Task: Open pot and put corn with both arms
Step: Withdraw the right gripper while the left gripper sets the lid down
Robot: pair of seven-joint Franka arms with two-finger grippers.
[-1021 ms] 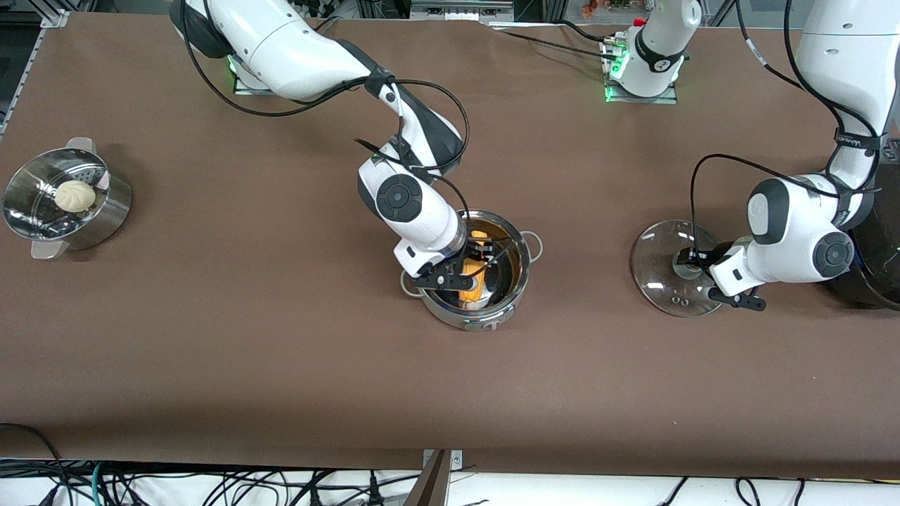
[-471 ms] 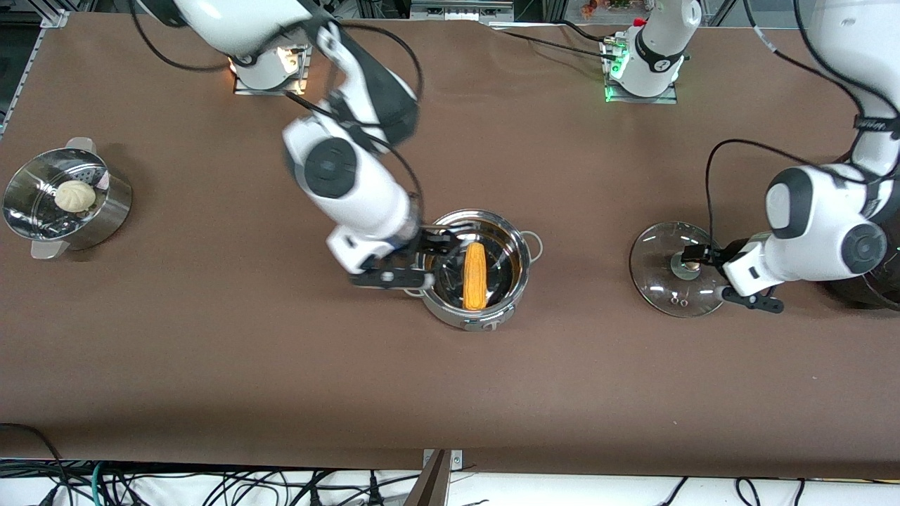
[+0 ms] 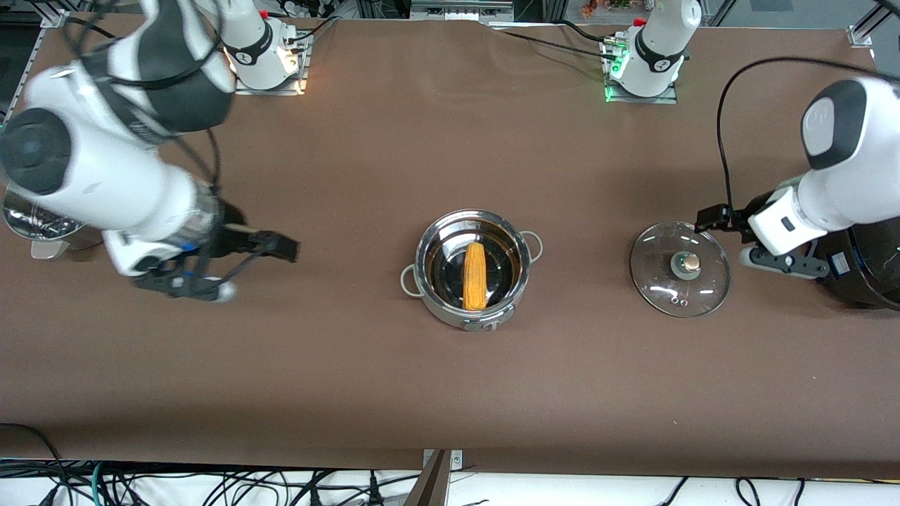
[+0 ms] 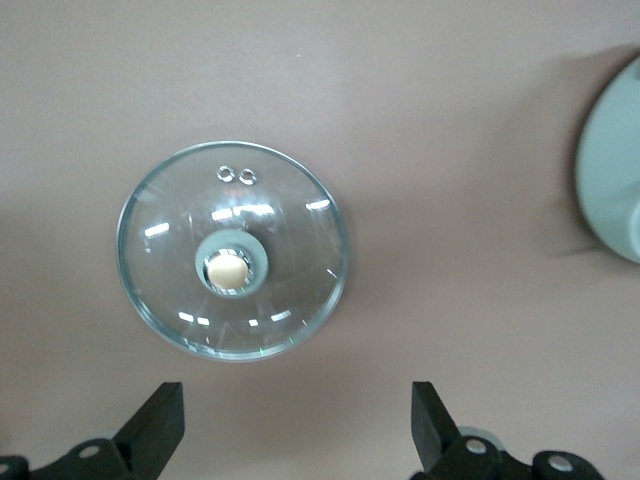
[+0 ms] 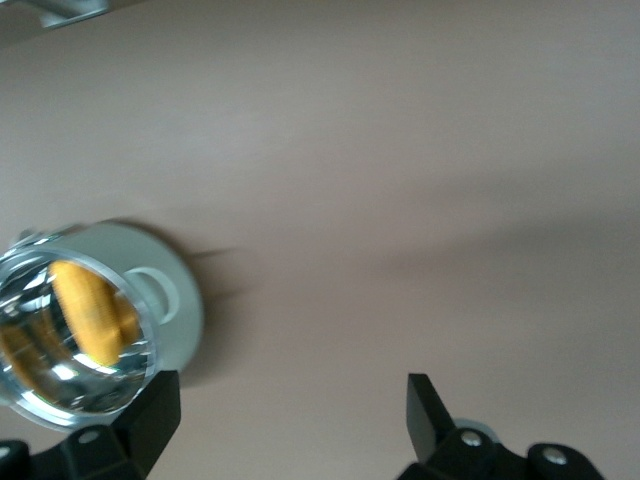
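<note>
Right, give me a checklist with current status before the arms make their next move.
1. Corn lies inside the pot: ok.
2. Glass lid is off the pot, flat on the table toward the left arm's end: ok.
3. Left gripper is open, holding nothing, above the lid: ok.
4. Right gripper is open, empty and away from the pot: ok.
5. Pot stands upright: ok.
6. Steamer bowl is undisturbed: cannot tell, the right arm hides most of it.
</note>
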